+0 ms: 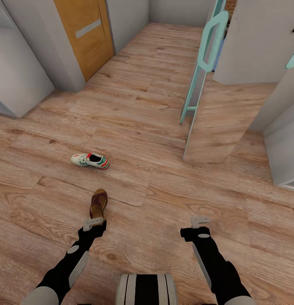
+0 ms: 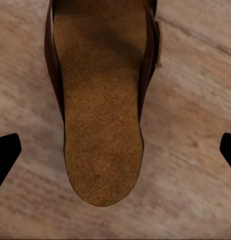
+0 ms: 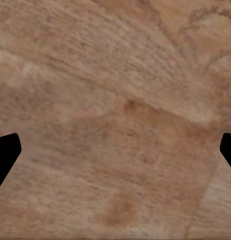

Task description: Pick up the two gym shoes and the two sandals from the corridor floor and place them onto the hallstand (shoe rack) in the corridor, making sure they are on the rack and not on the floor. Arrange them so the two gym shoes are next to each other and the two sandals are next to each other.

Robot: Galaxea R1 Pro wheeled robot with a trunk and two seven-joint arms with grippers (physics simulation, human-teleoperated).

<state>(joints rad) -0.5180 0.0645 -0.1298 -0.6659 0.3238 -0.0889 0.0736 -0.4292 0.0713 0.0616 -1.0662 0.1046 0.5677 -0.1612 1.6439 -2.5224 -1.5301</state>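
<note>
One gym shoe [image 1: 90, 160], white with green stripes and red patches, lies on its sole on the corridor floor [image 1: 163, 127] ahead and to the left. Nearer to me lies one brown sandal [image 1: 98, 203], lengthwise away from me. My left gripper [image 1: 93, 222] hangs open just above the sandal's near end. In the left wrist view the tan footbed of the sandal [image 2: 103, 115] lies between the wide-apart fingertips of the left gripper [image 2: 115, 155], untouched. My right gripper [image 1: 200, 220] is open over bare planks, as the right wrist view shows [image 3: 115, 152]. The hallstand is out of view.
An orange-brown door [image 1: 85, 34] stands at the back left beside grey walls. A teal frame [image 1: 206, 55] leans by a tall panel [image 1: 208, 123] right of centre. White furniture [image 1: 287, 144] lines the right edge. My base [image 1: 147, 290] is at the bottom.
</note>
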